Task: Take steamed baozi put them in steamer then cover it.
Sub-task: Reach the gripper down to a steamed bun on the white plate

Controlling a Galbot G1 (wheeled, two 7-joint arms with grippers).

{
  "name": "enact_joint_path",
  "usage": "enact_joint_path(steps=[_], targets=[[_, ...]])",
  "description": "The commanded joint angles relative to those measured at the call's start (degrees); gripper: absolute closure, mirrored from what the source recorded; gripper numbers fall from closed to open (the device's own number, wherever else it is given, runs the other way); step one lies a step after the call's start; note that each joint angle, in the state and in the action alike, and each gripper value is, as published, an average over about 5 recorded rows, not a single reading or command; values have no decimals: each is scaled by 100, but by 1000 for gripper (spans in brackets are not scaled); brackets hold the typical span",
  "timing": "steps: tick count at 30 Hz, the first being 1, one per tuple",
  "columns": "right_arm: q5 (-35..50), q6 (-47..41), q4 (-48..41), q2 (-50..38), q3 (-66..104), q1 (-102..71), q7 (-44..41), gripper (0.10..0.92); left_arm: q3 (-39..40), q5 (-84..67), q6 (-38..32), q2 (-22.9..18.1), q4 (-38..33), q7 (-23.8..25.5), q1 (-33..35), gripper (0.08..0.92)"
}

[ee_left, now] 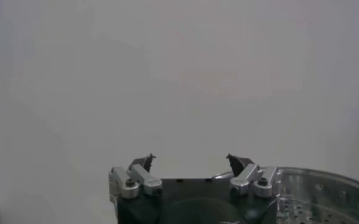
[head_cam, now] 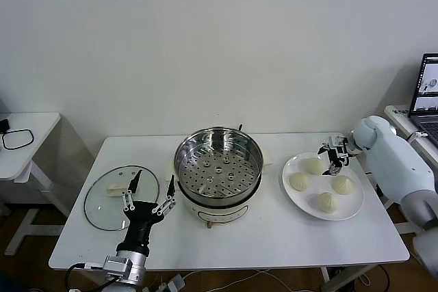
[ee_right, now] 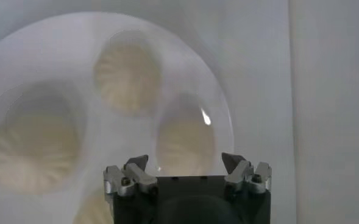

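Several cream-white baozi lie on a white plate (head_cam: 295, 200) at the table's right; the farthest one (head_cam: 313, 165) sits just under my right gripper (head_cam: 334, 154). In the right wrist view that gripper (ee_right: 185, 161) hangs open above a baozi (ee_right: 185, 137), with others (ee_right: 127, 76) (ee_right: 36, 146) beside it. The steel steamer (head_cam: 219, 169) stands uncovered mid-table with its perforated tray bare. The glass cover (head_cam: 120, 197) lies flat on the table to the left. My left gripper (head_cam: 147, 193) stands open and empty between cover and steamer, fingers pointing level toward the wall; its wrist view shows it (ee_left: 191, 161) against the wall beside the steamer rim (ee_left: 325, 182).
A small white side table (head_cam: 27, 131) with a black cable stands at far left. A laptop (head_cam: 428, 97) sits on a desk at far right. Bare tabletop runs along the front edge (head_cam: 274, 244).
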Motion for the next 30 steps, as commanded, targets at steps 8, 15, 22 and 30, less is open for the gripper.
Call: enact_joint_path(steps=[8,15,22,30], targets=[[-594,34,-467,317,141,111,296,203,45,35,-43,-21,-17,-3,39,177],[-640,13,-555,413,148,114,316,203,35,56,-76,-26,-25,-5,55,177],[-769,-24,-619,471,158,121,277,203,11,57,-85,-28,-43,-6,54,177],[-808,-43,-616,447,155,106,259,259,16,57,-95,-39,-46,-12,46,177]])
